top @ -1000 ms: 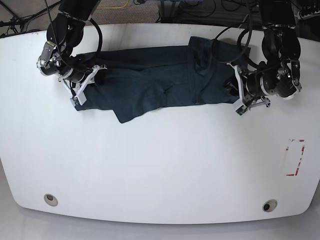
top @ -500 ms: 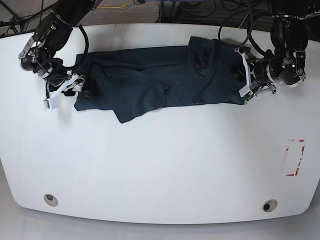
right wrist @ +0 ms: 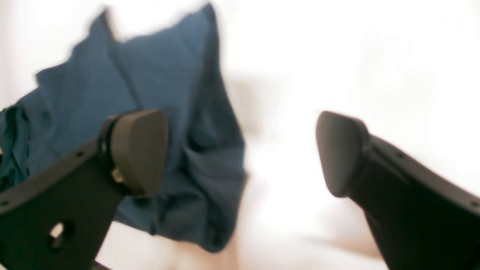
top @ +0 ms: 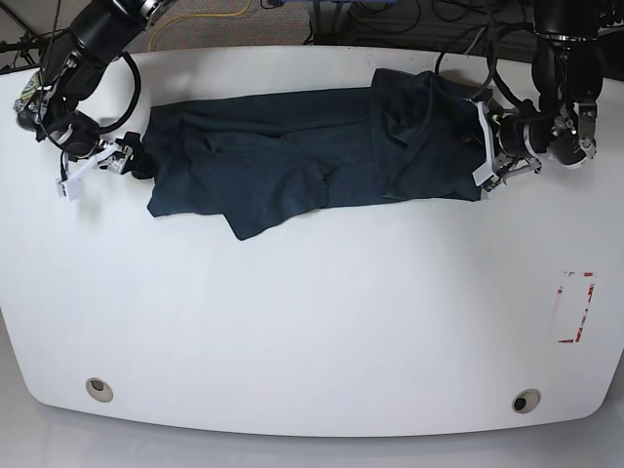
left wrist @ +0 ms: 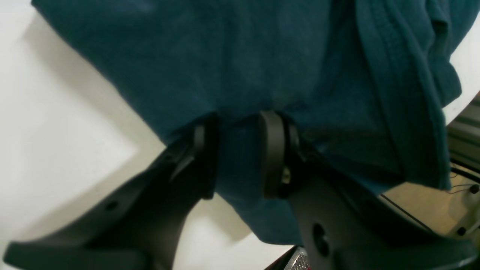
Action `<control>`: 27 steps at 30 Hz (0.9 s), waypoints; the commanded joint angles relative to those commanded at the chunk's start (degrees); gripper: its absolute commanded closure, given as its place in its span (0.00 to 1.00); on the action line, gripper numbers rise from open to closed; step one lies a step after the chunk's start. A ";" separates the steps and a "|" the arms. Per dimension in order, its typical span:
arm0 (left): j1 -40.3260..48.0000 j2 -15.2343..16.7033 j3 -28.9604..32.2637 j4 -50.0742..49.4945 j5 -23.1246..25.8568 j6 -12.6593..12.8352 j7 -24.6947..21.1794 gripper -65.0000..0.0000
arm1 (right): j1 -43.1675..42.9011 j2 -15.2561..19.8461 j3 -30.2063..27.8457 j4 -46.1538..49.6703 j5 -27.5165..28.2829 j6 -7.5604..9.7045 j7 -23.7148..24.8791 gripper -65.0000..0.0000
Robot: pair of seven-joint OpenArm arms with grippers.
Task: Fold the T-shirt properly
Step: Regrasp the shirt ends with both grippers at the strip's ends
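One T-shirt, dark navy, lies on one white table; two grippers are in view, one at each end of the garment.

The T-shirt lies as a long band, its long axis running from one gripper to the other. It sits on the far half of the table in the base view. The end nearest the left gripper is bunched and doubled over, with a thick folded hem visible in the left wrist view. A loose pointed flap hangs out of the near edge, toward the right gripper's end. The fabric is wrinkled throughout.

Left gripper: clenched on the T-shirt. Both fingers pinch a tuck of cloth between them, and the garment spreads ahead of the fingertips and off to one side.

Right gripper: released, its two fingers spread wide with part of the T-shirt and bare table between them. The T-shirt lies ahead of it and behind one finger; this view is blurred, so I cannot tell whether that finger touches the cloth. In the base view the right gripper sits just beside the end of the garment.

One small red and white marking lies flat on the table, well apart from both grippers.
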 joint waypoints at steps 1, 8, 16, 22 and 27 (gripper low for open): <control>-0.09 0.00 0.00 -0.18 0.00 0.00 0.00 0.75 | 0.00 0.09 -0.09 -0.18 0.00 0.00 0.09 0.09; -1.32 0.09 0.09 -0.18 0.00 0.00 0.00 0.75 | -1.76 -1.67 -3.34 -0.09 0.53 0.00 0.53 0.09; -1.58 0.09 0.09 0.00 0.00 0.00 0.00 0.75 | -2.73 -7.21 -7.30 0.18 0.44 0.00 0.53 0.09; -1.58 0.09 0.00 -0.18 0.00 0.00 0.00 0.75 | -3.43 -10.90 -9.85 4.13 0.00 0.00 0.44 0.09; -1.58 0.09 0.00 -0.09 0.00 0.00 0.00 0.75 | -4.75 -11.69 -10.37 6.51 0.09 0.00 0.35 0.09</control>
